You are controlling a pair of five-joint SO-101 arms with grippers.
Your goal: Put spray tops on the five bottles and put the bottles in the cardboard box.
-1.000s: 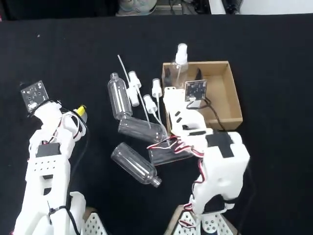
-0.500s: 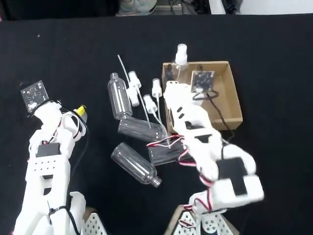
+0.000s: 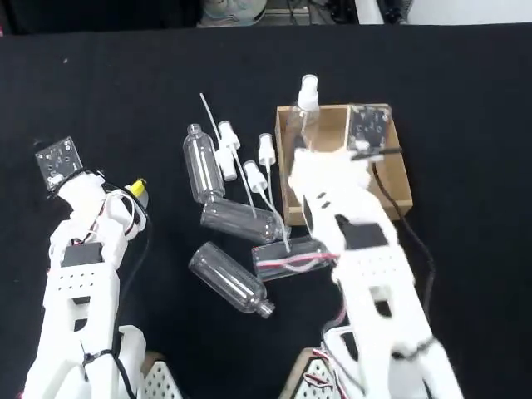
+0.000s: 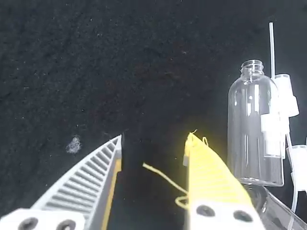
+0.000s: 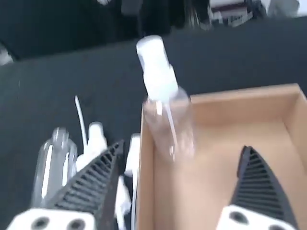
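One capped bottle [image 3: 306,116] stood in the box [image 3: 403,179] corner. I had drawn my right pincer [image 5: 182,146] up and back from it, wide open and empty, with four bare bottles [image 3: 202,162] waiting.

I see a black cloth-covered surface [image 3: 465,75] with a pale lint speck [image 4: 73,144] on it. Beyond its far edge, I see dark cables [image 3: 320,10] beside a pale rounded object [image 3: 233,10].

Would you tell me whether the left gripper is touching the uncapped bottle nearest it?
Apart. The high view shows bare black table between the left gripper and the uncapped bottle.
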